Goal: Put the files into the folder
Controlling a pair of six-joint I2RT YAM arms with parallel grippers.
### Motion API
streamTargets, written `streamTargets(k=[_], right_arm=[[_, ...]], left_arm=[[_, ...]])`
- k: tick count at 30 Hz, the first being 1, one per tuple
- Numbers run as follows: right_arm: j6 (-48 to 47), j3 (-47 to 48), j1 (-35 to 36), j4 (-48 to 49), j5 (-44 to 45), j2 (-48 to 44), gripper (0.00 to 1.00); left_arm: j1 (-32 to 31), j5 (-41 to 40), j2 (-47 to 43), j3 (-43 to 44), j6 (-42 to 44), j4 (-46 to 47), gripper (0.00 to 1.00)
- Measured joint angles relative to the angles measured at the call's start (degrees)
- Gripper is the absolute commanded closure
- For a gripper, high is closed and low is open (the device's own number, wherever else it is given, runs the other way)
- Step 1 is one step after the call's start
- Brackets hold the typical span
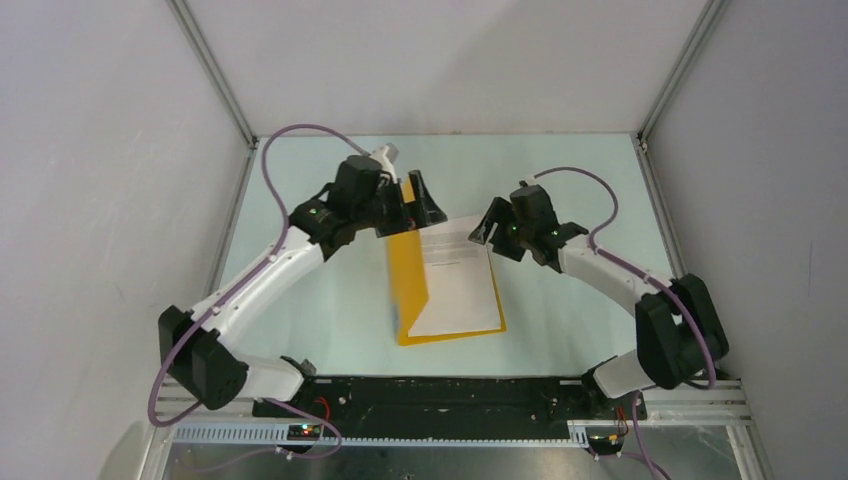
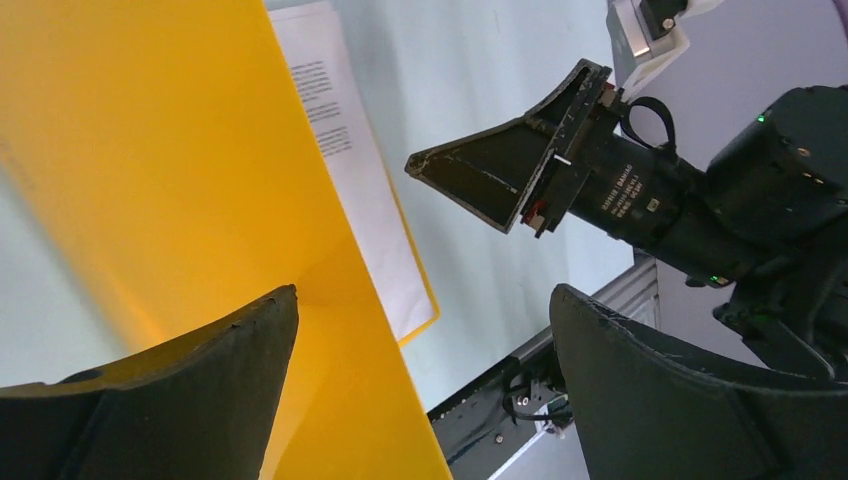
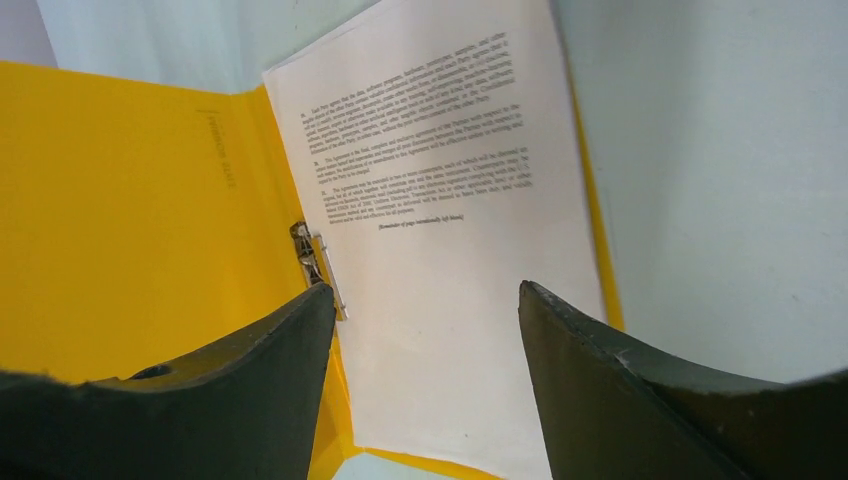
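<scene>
Pale green surface is carrying the folder, cover standing upright, the files lying inside. Both left tool and right tool are gaping, released; closing is seemingly remaining.

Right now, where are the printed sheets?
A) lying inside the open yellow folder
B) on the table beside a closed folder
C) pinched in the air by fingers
A: the sheets lie flat inside the open folder, beside its metal clip.
</scene>
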Motion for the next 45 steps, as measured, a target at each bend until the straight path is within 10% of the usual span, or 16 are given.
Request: streamTargets(k=[14, 26, 45], right_arm=[[0.4, -11.9, -9.1, -8.5, 9.3, -22.8, 0.27], [-0.1, -12.5, -7.7, -11.9, 11.3, -25.6, 0.26], [-2.2, -8.5, -0.3, -6.8, 8.3, -20.9, 0.21]], left_arm=[[-4.1, 9.1, 18.9, -8.3, -8.2, 29.7, 0.0], [-4.2, 11.9, 34.2, -8.2, -8.4, 33.8, 0.0], [-0.3, -5.2, 4.0, -0.3, 9.7, 4.3, 0.0]])
